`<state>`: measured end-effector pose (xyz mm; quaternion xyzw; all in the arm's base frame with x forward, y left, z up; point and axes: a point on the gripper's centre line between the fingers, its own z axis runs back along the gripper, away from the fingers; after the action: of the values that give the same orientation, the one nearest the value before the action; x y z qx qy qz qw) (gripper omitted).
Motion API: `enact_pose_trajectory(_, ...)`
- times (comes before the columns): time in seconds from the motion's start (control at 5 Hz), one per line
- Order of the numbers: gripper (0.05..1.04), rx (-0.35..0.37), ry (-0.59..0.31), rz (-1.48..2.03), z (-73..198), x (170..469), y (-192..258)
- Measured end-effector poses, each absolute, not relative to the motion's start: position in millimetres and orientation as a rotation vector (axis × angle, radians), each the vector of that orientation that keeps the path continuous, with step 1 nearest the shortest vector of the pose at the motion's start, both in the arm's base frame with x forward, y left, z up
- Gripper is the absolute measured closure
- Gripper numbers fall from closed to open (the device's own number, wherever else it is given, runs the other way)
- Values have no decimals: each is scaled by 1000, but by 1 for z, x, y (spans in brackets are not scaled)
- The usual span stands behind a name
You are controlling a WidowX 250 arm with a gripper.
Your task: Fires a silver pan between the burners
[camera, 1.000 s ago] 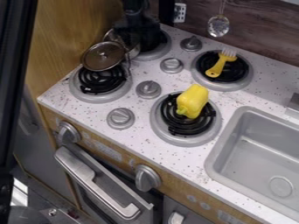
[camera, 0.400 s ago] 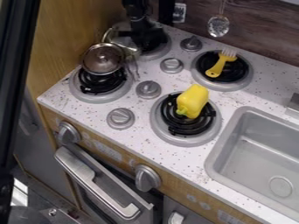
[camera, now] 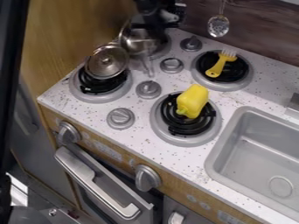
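Note:
At the top of the camera view the gripper (camera: 153, 21) is shut on the silver pan (camera: 139, 42) at its upper edge. The pan hangs tilted over the back left burner (camera: 159, 53), its handle pointing down toward the knobs. A round, silver lid-like piece (camera: 106, 61) with a knob in its middle lies over the front left burner (camera: 97, 89), close against the pan's left side. The front right burner (camera: 187, 124) bears a yellow pepper, and the back right burner (camera: 241, 78) a yellow brush.
Between the burners stand grey knobs (camera: 148, 89). The yellow pepper (camera: 192, 101) and yellow brush (camera: 221, 64) lie to the right. A grey sink (camera: 234, 131) is at the right edge, a wooden wall (camera: 64, 35) at the left, and a slotted spoon (camera: 218, 25) hangs at the back.
The gripper has moved right and slightly up, and the pan has shifted right with it, its handle swinging right. The lid-like piece has slid a little down and right.

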<state>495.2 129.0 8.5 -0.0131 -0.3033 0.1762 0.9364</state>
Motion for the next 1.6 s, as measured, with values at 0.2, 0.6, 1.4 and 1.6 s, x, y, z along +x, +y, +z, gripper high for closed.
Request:
enact_pose_trajectory(0.2, 1017, -60, -572, 297, -7, 484, 109)
enact_pose_trajectory(0.6, 1017, -36, -463, 195, -23, 468, 89)
enact_pose_trajectory(1.4, 235, -3, -551, 158, -9, 464, 79)
enact_pose_trajectory(1.6, 79, 25, -620, 208, 16, 464, 84)
